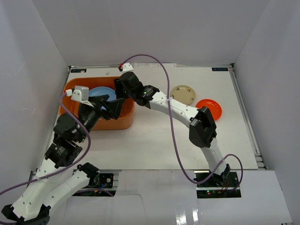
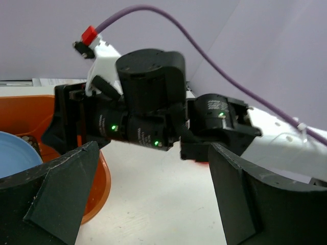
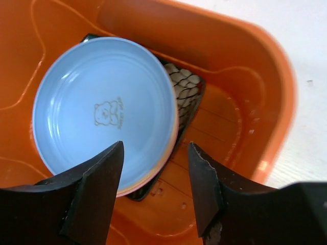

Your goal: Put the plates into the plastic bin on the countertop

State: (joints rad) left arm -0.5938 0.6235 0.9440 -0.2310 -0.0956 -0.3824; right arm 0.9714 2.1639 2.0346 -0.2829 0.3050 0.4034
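One blue plate [image 3: 104, 109] in bin [image 3: 245, 76]: bear print [image 3: 103, 113], lettering unreadable.

White enclosure walls [image 1: 150, 33] all round

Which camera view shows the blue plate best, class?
The right wrist view: it looks straight down on the blue plate lying in the orange bin, bear print and all. The top view shows only part of it, the left wrist view just an edge.

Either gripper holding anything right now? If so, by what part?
Nothing held. Right gripper stands open above the blue plate, which lies in the orange bin; left gripper is open and empty.
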